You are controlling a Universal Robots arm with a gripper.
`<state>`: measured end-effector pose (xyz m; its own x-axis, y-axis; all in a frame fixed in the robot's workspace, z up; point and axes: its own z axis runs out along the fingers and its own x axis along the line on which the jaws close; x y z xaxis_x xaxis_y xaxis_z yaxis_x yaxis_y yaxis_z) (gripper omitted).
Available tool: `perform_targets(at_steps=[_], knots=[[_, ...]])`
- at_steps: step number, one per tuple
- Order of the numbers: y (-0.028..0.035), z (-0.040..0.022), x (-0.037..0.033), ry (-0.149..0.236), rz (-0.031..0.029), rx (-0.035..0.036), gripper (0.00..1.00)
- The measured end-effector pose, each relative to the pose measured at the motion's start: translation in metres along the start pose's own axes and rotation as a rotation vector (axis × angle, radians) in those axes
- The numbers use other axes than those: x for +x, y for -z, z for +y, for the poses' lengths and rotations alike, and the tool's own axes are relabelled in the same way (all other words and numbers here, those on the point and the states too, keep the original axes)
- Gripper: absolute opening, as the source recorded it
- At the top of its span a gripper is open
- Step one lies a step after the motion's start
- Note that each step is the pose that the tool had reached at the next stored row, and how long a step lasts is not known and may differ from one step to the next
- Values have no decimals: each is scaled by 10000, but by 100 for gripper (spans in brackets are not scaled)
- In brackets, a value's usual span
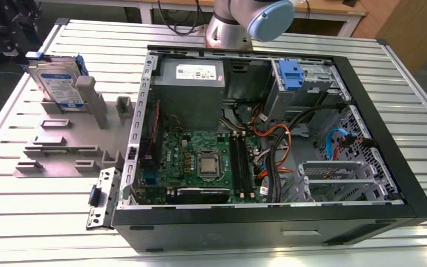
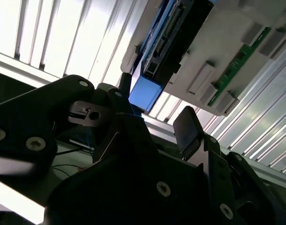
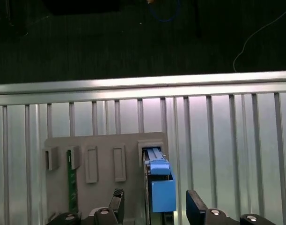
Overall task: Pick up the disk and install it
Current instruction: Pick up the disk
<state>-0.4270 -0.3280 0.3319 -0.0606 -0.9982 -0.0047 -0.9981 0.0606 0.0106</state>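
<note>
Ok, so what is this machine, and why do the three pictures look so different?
It's a robot arm at a ribbed metal table. The exterior view looks on from outside: an open computer case lies there, and beside it the disk stands on edge in a grey holder. Both wrist views come from cameras riding on the arm, looking past its gripper. In the first wrist view its open fingers show on either side of the disk, holding nothing.

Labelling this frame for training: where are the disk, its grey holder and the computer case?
the disk (image 1: 56, 83): exterior view, labelled face.
the grey holder (image 1: 80, 136): exterior view, flat base.
the computer case (image 1: 258, 223): exterior view, black outer wall.
</note>
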Motion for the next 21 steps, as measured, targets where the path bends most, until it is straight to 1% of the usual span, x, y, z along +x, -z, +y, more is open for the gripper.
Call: perform_targets(at_steps=[4,10,15,21], knots=[[-37,25,-4,29,-5,55,63],[-96,40,-16,95,-13,122,63],[-145,45,-31,130,-32,128,63],[-205,54,-39,171,-35,133,63]])
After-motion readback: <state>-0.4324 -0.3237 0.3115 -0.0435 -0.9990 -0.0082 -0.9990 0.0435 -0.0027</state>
